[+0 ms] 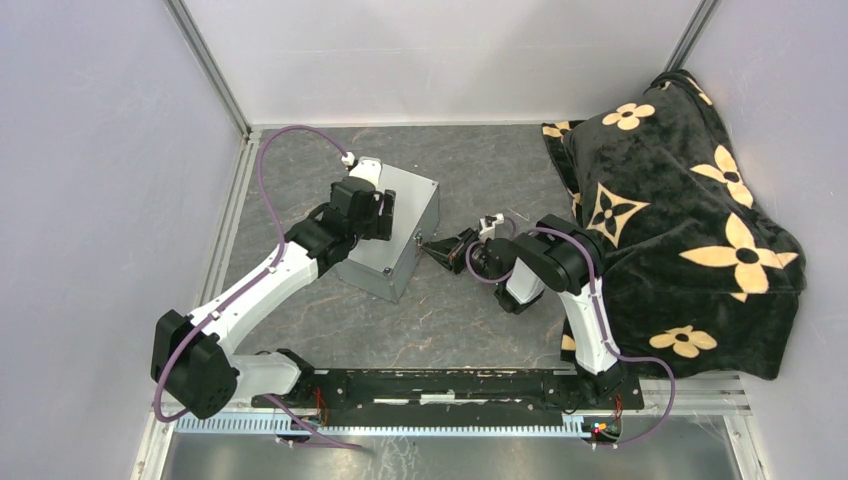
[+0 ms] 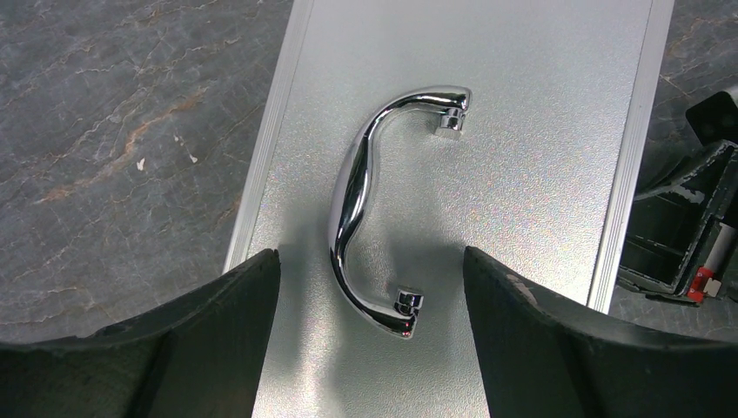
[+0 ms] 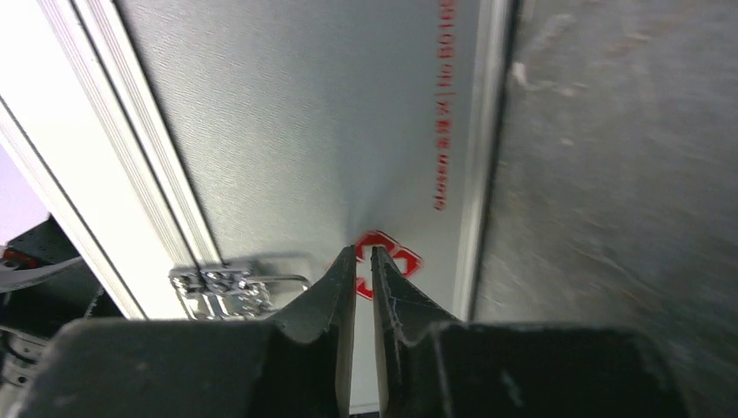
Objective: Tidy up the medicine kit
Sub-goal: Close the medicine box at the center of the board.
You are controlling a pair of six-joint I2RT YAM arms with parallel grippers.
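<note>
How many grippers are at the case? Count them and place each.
2. The left gripper is above the case lid, open astride the handle. The right gripper, shut, points at the case front beside the latch. None hidden.

medicine kit (image 1: 408, 212) mid-table | left claw (image 2: 369, 261) over its lid | right claw (image 3: 364, 254) just right of it

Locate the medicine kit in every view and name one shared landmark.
Top external: medicine kit left of centre, beneath the left gripper.
Left wrist: its lid fills the middle, chrome handle centred.
Right wrist: its front wall fills upper left, latch at lower left.
Shared landmark: the dark marbled table.
</note>
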